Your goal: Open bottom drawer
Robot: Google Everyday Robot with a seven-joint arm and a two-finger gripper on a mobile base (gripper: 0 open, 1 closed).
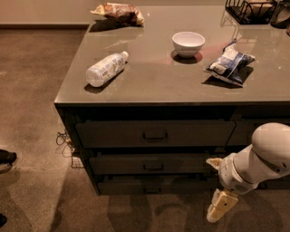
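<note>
The bottom drawer (154, 185) is the lowest and slimmest of three dark fronts under the counter, and it is closed flush. Its small black handle (152, 190) sits mid-front and is faint in the shadow. My gripper (220, 206) is cream-coloured and hangs from the white arm (253, 163) at the lower right. It points down toward the floor, just in front of and to the right of the bottom drawer's right end. It is well right of the handle and touches nothing.
The middle drawer (153, 164) and top drawer (155, 133) are closed above. On the counter (154, 86) lie a plastic bottle (105, 69), a white bowl (188, 43), a blue chip bag (229, 63), a snack bag (120, 12) and a black wire rack (253, 10). Cables (63, 138) hang at the cabinet's left.
</note>
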